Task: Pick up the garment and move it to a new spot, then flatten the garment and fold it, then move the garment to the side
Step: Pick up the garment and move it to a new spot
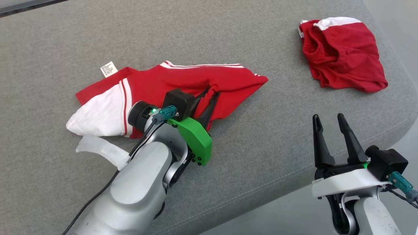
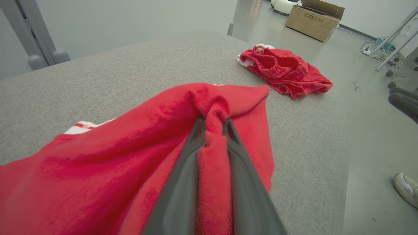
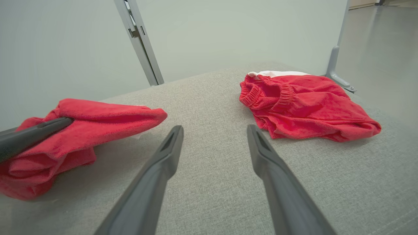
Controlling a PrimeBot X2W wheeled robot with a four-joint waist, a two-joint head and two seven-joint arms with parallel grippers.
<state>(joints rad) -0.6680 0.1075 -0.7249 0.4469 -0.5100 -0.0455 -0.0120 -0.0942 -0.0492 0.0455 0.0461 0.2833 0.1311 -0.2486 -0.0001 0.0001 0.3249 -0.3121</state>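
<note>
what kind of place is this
Likely a robotics lab or test room, not a home: a bare grey floor, a cardboard box standing on it, loose cables beside metal stands.

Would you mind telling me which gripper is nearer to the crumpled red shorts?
Right. The right gripper hangs open just short of the shorts, not touching them; the left gripper is farther away to their left, shut on the red shirt.
</note>
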